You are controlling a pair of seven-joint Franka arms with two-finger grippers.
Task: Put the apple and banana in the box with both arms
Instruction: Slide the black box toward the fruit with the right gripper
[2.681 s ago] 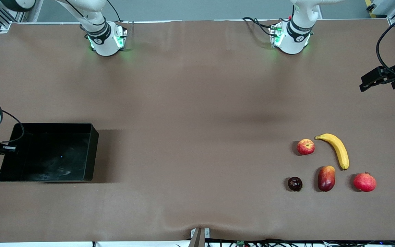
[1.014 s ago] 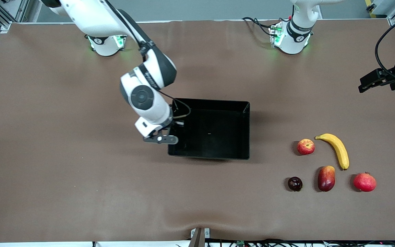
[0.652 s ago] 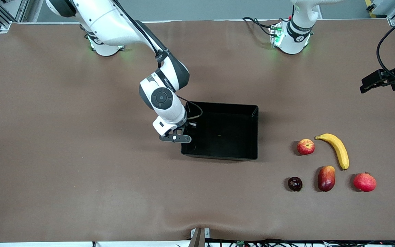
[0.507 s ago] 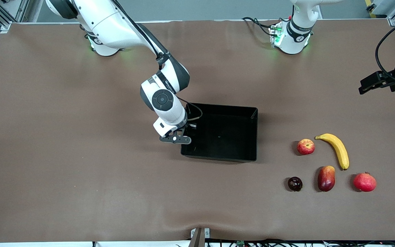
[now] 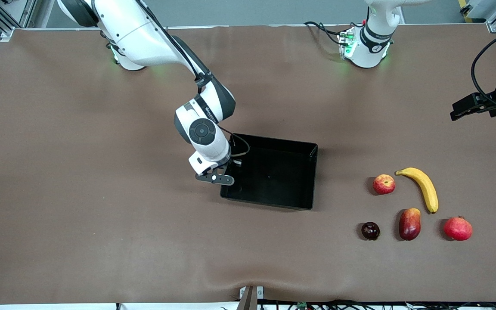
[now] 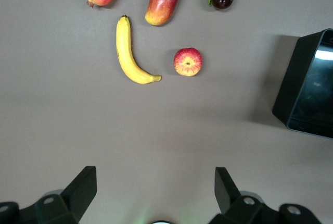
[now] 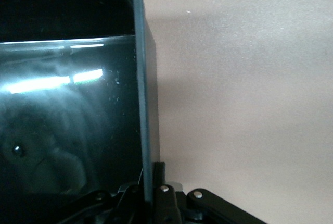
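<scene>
Worktop (image 5: 80, 215) brown, mat a bit rippled. Box (image 5: 274, 176) sits near the middle, empty, slightly skewed, its wall toward the right arm's end pinched by the right pincer (image 5: 230, 168), fingers pressed together on the rim with one inside and one outside, per the right wrist view (image 7: 145, 130). Left pincer (image 5: 478, 105) hangs over the worktop's edge at the left arm's end, fingers spread, holding nothing; that arm has begun to move. Banana (image 5: 422, 188) lies toward the left arm's end, apple (image 5: 384, 184) just beside it on the box side, not touching. Nearer the camera sit 3 distractors in a row: pomegranate (image 5: 458, 228), mango (image 5: 410, 223), dark round fruit (image 5: 370, 230). Step in hand, my read: right arm is positioning the box near the fruit. To do it well: keep the box flat on the mat and drag slow so the pinched wall doesn't lever it up or snag a ripple, square it up, and stop short of the apple so nothing gets bumped. Then release straight up off the rim. Leave open approach for the left pincer over banana and apple; don't park the right arm above the box.
</scene>
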